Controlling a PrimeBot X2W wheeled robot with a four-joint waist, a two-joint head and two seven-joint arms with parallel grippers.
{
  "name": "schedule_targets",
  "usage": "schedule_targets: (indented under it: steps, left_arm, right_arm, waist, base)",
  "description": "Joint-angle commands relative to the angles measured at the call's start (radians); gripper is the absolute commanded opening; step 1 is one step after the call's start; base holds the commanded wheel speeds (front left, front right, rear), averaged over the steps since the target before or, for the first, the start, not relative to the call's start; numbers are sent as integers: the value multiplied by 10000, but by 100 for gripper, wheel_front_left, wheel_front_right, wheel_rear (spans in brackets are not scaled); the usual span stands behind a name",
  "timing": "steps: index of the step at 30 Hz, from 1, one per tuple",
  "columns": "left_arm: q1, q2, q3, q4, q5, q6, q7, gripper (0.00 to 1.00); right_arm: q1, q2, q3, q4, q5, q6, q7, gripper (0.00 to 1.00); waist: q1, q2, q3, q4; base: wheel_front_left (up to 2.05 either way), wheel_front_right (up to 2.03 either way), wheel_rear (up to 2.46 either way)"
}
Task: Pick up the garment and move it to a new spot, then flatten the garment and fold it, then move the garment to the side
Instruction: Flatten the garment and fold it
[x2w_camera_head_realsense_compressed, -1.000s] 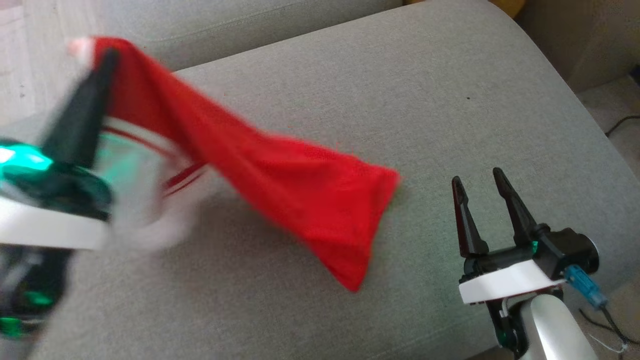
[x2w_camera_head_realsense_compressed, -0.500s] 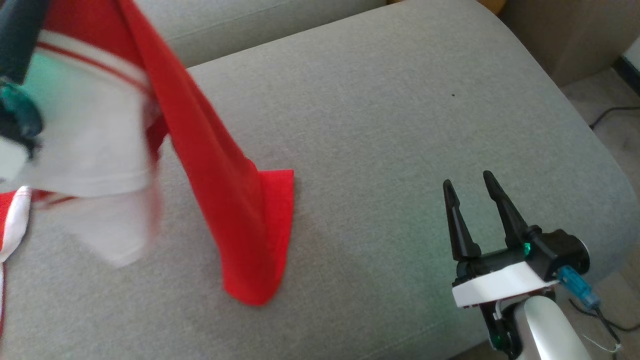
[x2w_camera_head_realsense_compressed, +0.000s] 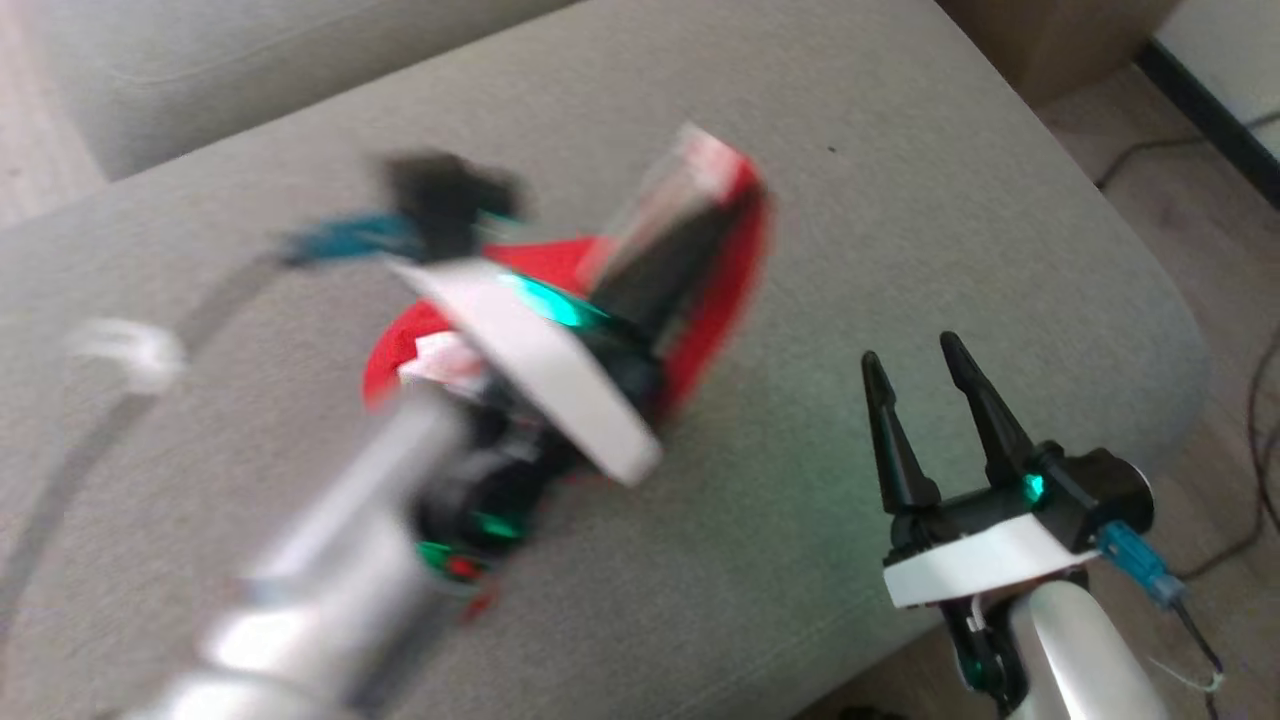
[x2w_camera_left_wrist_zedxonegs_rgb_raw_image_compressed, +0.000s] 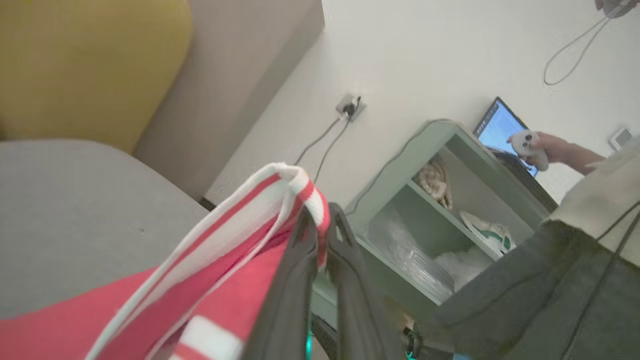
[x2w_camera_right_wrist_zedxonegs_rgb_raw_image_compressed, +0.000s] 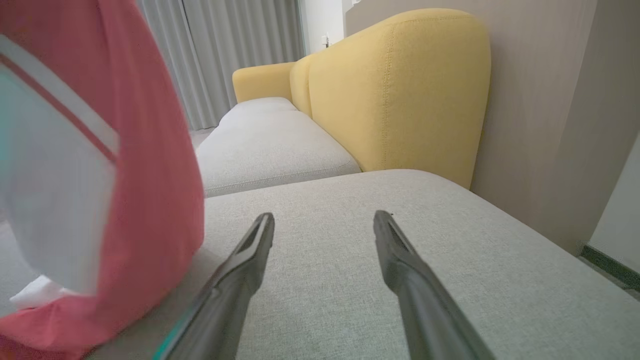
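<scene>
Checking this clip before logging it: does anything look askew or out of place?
The red garment hangs bunched, not flat, from the shut left gripper, pinched at its striped white trim over the grey cushion. Nothing looks spilled or damaged.

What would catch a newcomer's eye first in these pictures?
The red garment with white striped trim stands out first, pinched in the shut left pincer over the grey cushion, mid-picture in the head view. Next comes the right pincer, open and empty at the lower right.
</scene>
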Motion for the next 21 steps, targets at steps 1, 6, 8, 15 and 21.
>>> schedule_targets:
  steps: [1, 6, 8, 15, 21]
  left_arm:
    - [-624, -69, 260, -148, 164, -104, -110, 0]
    - [-792, -1511, -805, 1789, 1491, -142, -1153, 34]
    - [-788, -1771, -1217, 2371, 2024, -163, -1548, 100]
    - [-659, -1850, -1893, 3177, 2876, -194, -2171, 100]
    - [-106, -1248, -1858, 2801, 3611, 302, -3029, 100]
  right_arm:
    - [-427, -27, 251, -332, 74, 77, -107, 100]
    - [-526, -27, 395, -350, 315, 77, -107, 100]
    - [-527, -27, 396, -374, 373, 77, -107, 100]
    - [-445, -27, 88, -550, 210, 77, -107, 100]
    - [-393, -27, -189, -830, -148, 77, -107, 100]
  waist:
    - [0, 0, 225, -260]
    - [0, 0, 540, -738]
    - [0, 0, 593, -880]
    - [0, 0, 589, -801]
    - [0, 0, 345, -283]
  base:
    - [0, 0, 0]
    - [0, 0, 0]
    - [0, 0, 0]
    - [0, 0, 0]
    - [0, 0, 0]
